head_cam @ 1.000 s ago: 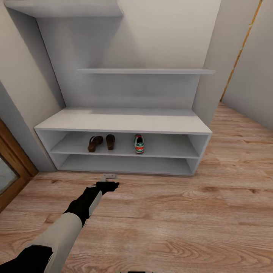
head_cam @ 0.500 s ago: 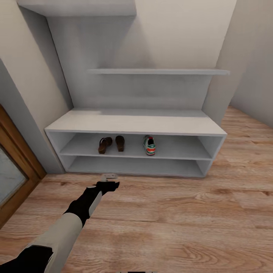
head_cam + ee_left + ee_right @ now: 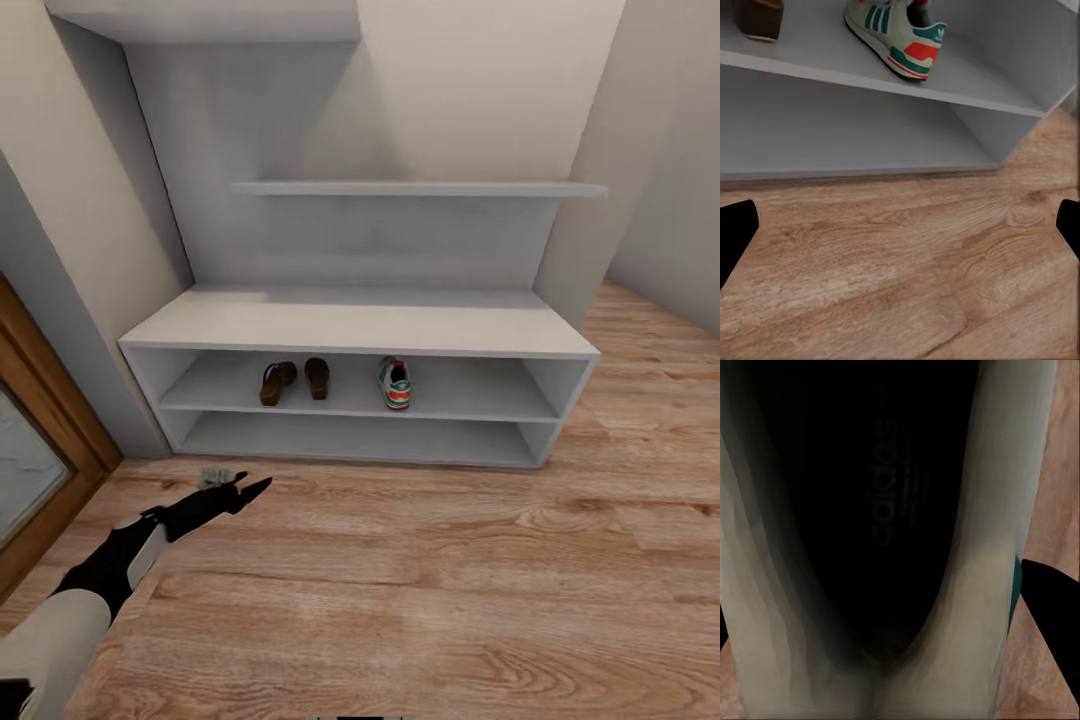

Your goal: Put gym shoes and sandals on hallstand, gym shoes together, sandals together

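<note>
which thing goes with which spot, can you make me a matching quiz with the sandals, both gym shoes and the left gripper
Things:
1. sandals
2. gym shoe with green stripes
3. second gym shoe
4. left gripper

Places or states:
a. close up to the right wrist camera, dark insole showing
b. upper tier of the hallstand, left part
c. open, over the floor in front of the hallstand
d. upper tier, just right of the brown pair

Pairs: 1-b, 2-d, 3-a, 4-c
</note>
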